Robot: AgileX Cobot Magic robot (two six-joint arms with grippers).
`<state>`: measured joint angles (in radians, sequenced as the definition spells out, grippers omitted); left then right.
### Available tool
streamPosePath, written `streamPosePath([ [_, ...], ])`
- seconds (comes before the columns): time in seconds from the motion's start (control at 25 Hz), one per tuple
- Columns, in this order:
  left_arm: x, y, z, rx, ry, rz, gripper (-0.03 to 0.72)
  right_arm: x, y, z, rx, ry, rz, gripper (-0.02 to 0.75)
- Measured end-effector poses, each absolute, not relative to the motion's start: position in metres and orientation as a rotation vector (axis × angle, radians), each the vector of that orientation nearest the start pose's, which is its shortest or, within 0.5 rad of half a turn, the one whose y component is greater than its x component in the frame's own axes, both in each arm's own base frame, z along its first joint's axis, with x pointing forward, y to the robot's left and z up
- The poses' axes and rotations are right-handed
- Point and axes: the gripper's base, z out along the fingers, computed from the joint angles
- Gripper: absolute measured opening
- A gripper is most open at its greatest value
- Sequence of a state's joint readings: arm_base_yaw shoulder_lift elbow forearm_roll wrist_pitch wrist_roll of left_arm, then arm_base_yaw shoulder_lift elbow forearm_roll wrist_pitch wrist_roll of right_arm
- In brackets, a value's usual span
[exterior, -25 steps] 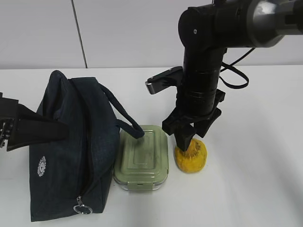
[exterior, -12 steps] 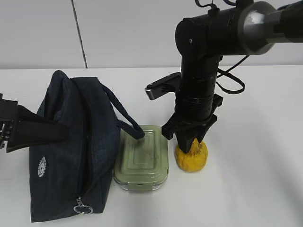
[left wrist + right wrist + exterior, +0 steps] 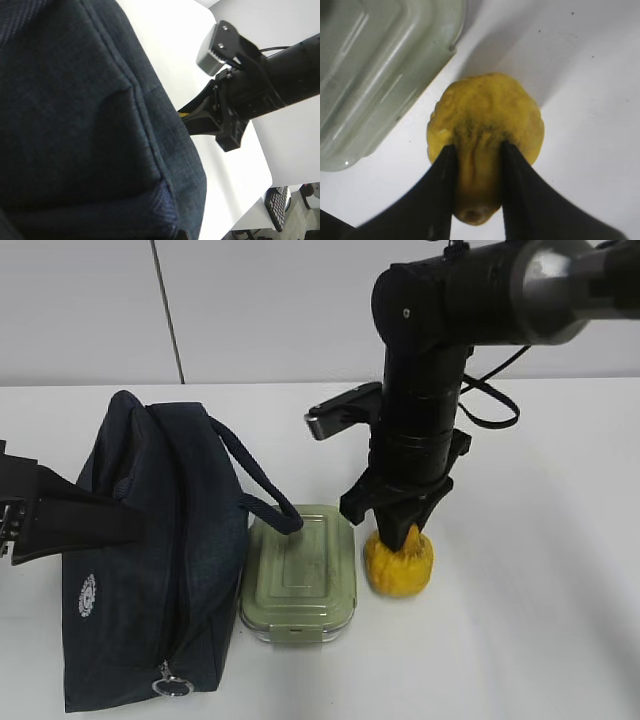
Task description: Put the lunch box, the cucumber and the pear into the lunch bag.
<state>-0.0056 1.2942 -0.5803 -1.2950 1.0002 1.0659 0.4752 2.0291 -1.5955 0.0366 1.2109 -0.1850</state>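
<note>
at the far left of the exterior view the left gripper (image 3: 50,520) reaches in from the edge, a dark wedge pressed against the side of the lunch bag (image 3: 150,560); its jaws are hidden against the fabric, but they read as fully closed, and what they pinch, if anything, cannot be told. the left wrist view is filled about half by that navy fabric. the bag lies on the white table (image 3: 540,640) with its zipper seam running toward the ring pull (image 3: 168,682) at the near end, and whether its mouth is open is hard to make out from here. one loop handle (image 3: 255,490) droops rightward onto the lid of the lunch box (image 3: 300,575), which sits just beside the bag, touching or nearly touching it, and not inside. right again, just beside the box, the pear (image 3: 399,562) rests on the table with the right gripper (image 3: 396,538) come straight down on it; in the right wrist view the two black fingers (image 3: 440,195) sit tight against the narrow stem end of the fruit, so the grip looks made, though the pear shows no sign of being off the surface. the cucumber appears in no view. by this look nothing is visibly packed: the pear is at the point of pickup, the box waits, and the cucumber's whereabouts are unknown.
</note>
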Motion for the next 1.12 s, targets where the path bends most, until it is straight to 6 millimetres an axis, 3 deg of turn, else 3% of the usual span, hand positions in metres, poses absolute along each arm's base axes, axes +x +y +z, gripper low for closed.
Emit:
streamPosePath([
  [0.32, 0.203, -0.075, 0.231, 0.324, 2.362, -1.206, -0.015, 0.333, 0.18, 0.288, -0.941, 2.763, 0.177, 0.201],
  [0.48, 0.203, -0.075, 0.231, 0.326, 2.363, -1.205, -0.015, 0.319, 0.193, 0.319, -0.959, 2.599, 0.469, 0.2],
  [0.6, 0.203, -0.075, 0.231, 0.326, 2.363, -1.205, -0.015, 0.315, 0.207, 0.33, -0.977, 2.479, 0.704, 0.2],
  [0.84, 0.203, -0.075, 0.231, 0.326, 2.363, -1.205, -0.015, 0.321, 0.226, 0.334, -0.966, 2.295, 0.955, 0.2],
  [1.12, 0.203, -0.075, 0.231, 0.331, 2.363, -1.214, -0.015, 0.348, 0.241, 0.285, -0.923, 2.345, 0.987, 0.2],
])
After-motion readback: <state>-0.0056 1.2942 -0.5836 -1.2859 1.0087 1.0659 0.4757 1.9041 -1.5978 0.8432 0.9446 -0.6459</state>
